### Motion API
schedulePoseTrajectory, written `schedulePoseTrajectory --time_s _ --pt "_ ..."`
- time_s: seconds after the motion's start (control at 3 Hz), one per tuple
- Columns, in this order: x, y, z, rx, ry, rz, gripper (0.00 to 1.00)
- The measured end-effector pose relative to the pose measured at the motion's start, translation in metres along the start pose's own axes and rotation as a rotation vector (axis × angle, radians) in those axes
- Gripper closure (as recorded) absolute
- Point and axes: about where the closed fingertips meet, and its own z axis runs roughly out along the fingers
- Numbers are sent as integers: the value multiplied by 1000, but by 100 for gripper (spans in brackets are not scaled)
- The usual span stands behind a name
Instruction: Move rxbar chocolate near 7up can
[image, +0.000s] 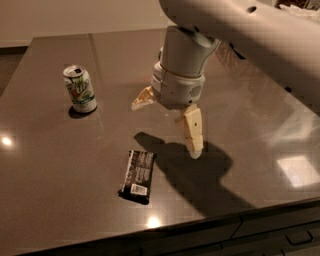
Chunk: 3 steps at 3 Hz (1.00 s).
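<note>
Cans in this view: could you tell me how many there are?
1: the 7up can, upright, left on the table. The gripper hangs open mid-table; its arm may hide others.

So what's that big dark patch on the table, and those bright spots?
Camera view: the dark patch is the shadow of the arm on the table, beneath the open gripper hanging right of the rxbar chocolate; the bright spots are light glare off the glossy top.

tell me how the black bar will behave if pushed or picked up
The rxbar chocolate lies flat on the table, so it will probably slide, not roll or tip. It looks thin, so likely light and slightly bendy. The open gripper hangs just beyond it.
</note>
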Motion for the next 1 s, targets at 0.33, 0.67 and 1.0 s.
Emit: schedulePoseTrajectory --time_s 0.33,0.67,1.0 --pt "-18 0 17 -27 -50 -100 0" --pt "-41 1 34 -33 -69 -178 0" --pt "-60 3 53 -39 -45 -232 0"
